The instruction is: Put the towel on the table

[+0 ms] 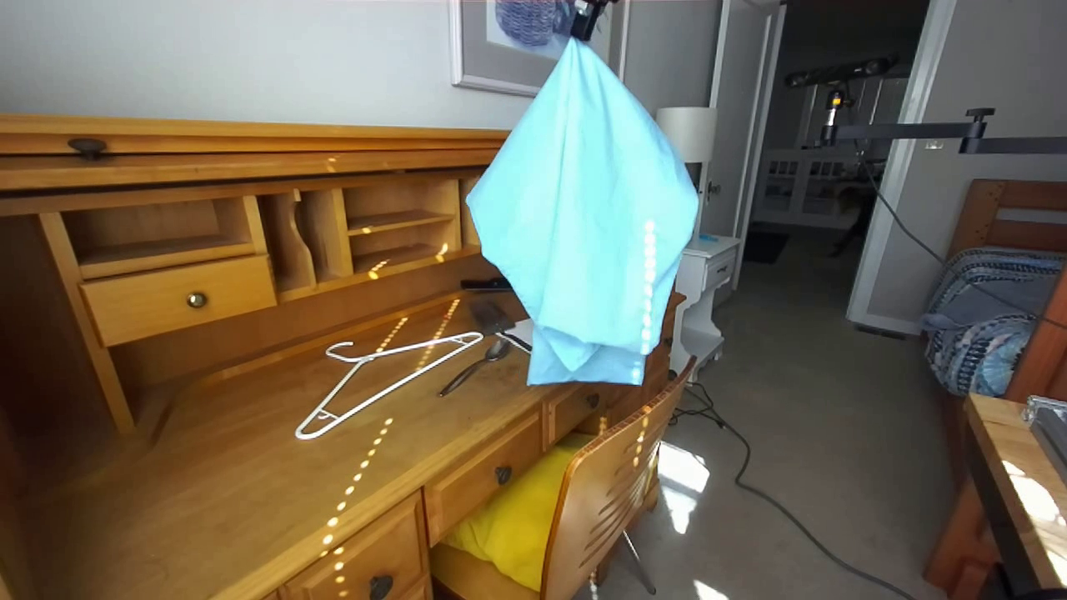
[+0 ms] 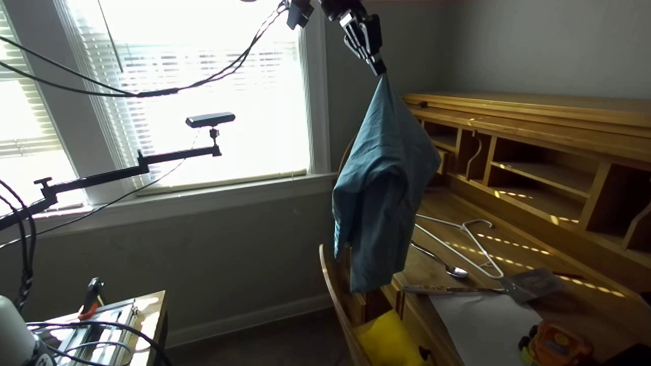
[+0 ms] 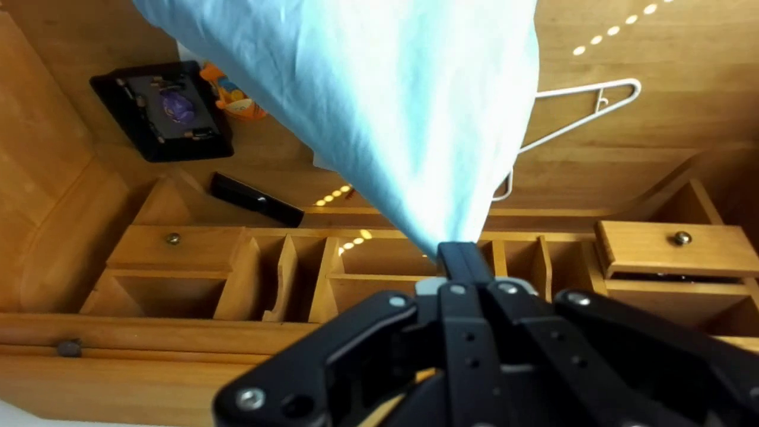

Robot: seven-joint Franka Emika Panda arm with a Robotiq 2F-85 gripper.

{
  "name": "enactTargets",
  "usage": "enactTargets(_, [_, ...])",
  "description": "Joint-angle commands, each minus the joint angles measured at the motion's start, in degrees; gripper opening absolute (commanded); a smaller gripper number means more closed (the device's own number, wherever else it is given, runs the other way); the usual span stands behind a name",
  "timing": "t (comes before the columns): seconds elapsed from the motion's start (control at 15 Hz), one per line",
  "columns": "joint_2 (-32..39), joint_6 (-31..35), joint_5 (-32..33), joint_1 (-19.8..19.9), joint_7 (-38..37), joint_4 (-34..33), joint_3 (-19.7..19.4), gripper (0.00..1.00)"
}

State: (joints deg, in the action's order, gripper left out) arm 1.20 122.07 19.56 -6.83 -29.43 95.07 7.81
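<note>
The light sky-blue towel (image 1: 583, 208) hangs in the air from one pinched point. It also hangs in an exterior view (image 2: 384, 168) and fills the upper middle of the wrist view (image 3: 403, 107). My gripper (image 3: 465, 255) is shut on the towel's top; it shows at the top of both exterior views (image 1: 585, 23) (image 2: 377, 66). The honey-coloured wooden desk (image 1: 250, 483) is the table; its writing surface (image 3: 711, 71) lies below the towel in the wrist view. The towel's lower end hangs near the desk's front edge, by the chair; I cannot tell whether it touches anything.
A white hanger (image 1: 392, 379), a spoon (image 1: 475, 367), a spatula (image 2: 534, 284), white paper (image 2: 488, 325), an orange toy (image 2: 554, 343) and a black tray (image 3: 190, 153) lie on the desk. A wooden chair (image 1: 613, 492) with a yellow cushion (image 1: 517, 517) stands at its front.
</note>
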Motion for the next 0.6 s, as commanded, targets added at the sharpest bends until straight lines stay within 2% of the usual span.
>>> enactTargets(0.0, [6.66,7.04,3.48,-0.98,-7.56,-4.38,-0.5,0.0])
enactTargets(0.33, [13.76,10.84,12.72,-3.76,-18.57,-9.45,-4.46,0.0])
enactTargets(0.47, [15.88,10.15,14.36,-4.85,-20.49,-11.07,-6.11,0.0])
enactTargets(0.53, [16.92,8.36,13.85,-5.13,-18.81,-11.79,-6.36,0.0])
